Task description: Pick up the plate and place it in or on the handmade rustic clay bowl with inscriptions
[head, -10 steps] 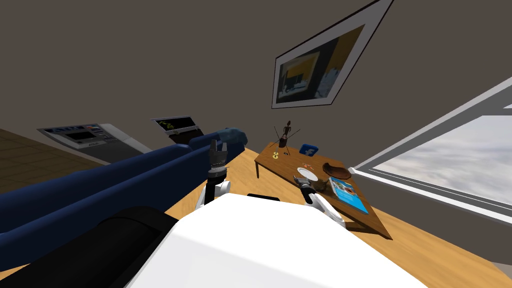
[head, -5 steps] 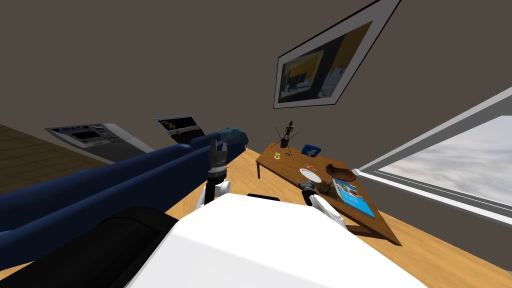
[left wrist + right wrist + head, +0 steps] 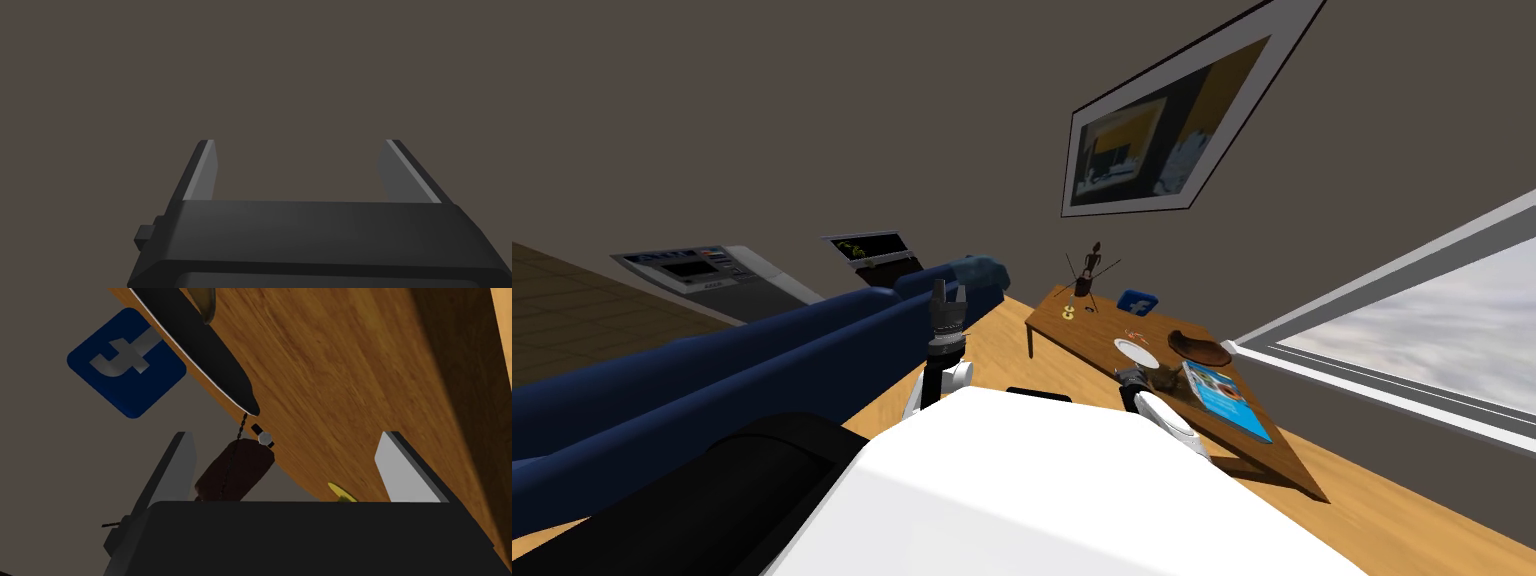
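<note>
Left pincer [image 3: 949,293]: fingers apart, raised in front of the blue sofa [image 3: 762,350]. Right pincer [image 3: 1130,374]: fingers apart, empty, at the wooden tabletop [image 3: 1082,335] edge. White plate [image 3: 1134,351] lies at its 12 o'clock. Brown bowl [image 3: 1198,349] sits just beside the plate at its 3 o'clock, blue book [image 3: 1224,400] at its 4 o'clock.

plate [image 3: 200,353] cut by edge, bowl [image 3: 1198,349] inscriptions too small

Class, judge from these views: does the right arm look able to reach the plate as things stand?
Probably yes. The open right gripper hovers at the edge of the table right beside the plate, with nothing between them. The plate lies off the gripper's line, so the hand likely must shift first.
</note>
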{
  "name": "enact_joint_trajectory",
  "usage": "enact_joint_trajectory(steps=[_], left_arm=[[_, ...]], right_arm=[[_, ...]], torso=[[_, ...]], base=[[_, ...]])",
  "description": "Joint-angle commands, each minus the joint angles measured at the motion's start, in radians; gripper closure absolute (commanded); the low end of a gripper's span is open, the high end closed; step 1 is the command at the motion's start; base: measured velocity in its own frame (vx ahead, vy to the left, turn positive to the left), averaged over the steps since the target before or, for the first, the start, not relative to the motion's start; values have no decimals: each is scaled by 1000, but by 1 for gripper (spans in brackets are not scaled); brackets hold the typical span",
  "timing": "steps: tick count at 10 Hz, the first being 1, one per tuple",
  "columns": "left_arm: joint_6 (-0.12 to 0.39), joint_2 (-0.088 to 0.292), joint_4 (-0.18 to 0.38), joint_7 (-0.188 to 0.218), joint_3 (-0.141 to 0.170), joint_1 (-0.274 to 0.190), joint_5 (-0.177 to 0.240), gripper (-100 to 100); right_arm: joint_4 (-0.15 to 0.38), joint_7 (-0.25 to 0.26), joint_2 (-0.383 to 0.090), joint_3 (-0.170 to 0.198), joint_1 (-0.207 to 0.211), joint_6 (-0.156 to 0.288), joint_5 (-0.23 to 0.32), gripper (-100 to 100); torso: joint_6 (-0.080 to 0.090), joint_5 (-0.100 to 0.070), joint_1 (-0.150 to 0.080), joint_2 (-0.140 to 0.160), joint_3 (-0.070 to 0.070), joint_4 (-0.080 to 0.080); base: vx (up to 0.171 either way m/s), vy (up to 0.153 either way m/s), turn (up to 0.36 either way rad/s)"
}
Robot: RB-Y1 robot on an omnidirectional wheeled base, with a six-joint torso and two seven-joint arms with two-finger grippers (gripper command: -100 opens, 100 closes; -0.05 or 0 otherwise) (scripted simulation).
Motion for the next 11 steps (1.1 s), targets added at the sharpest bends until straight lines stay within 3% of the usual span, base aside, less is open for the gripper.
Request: enact_joint_trajectory(steps=[1,2,11], left_arm=[[0,0,0,0,0,0,0,0],[0,0,0,0,0,0,0,0],[0,0,0,0,0,0,0,0]], right_arm=[[47,31,-19,23,-15,25,46,-100],[47,31,-19,23,-15,25,46,-100],[223,129,-103,135,-60,94,212,-100]], torso=[[0,0,0,0,0,0],[0,0,0,0,0,0],[0,-1,-3,-3,-2,-1]], base=[[25,13,30],[19,9,10],[46,-16,31]])
